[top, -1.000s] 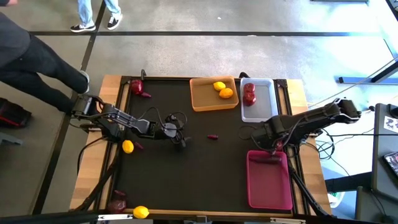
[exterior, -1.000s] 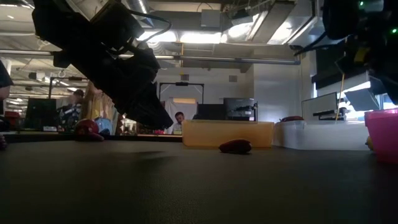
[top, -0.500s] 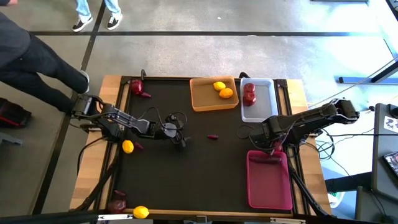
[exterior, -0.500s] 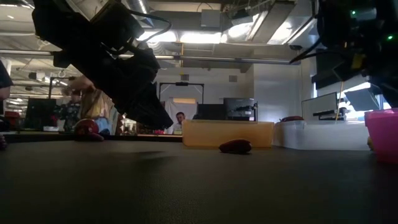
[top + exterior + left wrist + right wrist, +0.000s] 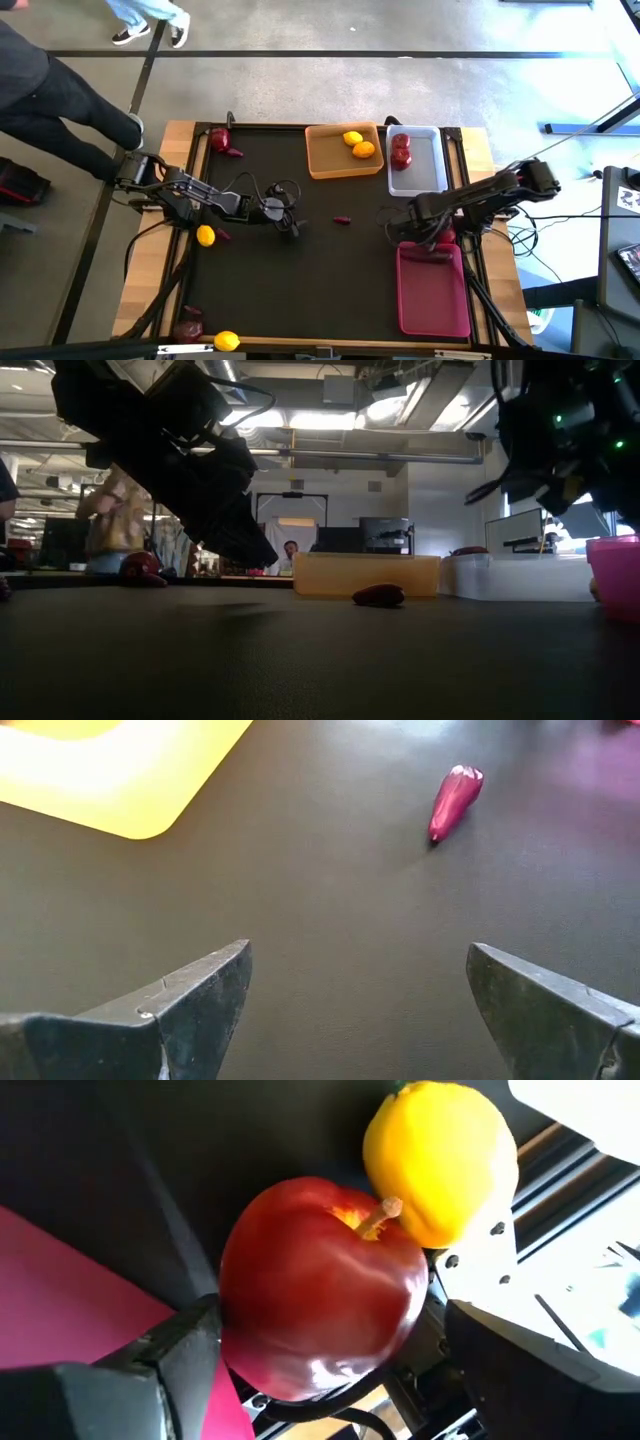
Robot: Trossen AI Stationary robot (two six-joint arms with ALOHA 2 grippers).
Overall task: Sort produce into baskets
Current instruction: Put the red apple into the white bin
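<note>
The right gripper (image 5: 320, 1380) hangs with fingers spread around a red apple (image 5: 320, 1285) at frame centre, touching a lemon (image 5: 440, 1155) upper right. Apple looks firm, smooth, likely slippery: grip its widest middle. Left gripper (image 5: 350, 1010) waits open before a purple piece (image 5: 455, 800).

No text, label, brand, number or sign can be read anywhere in these views. The screens in the room behind the table are too dark to make out.
</note>
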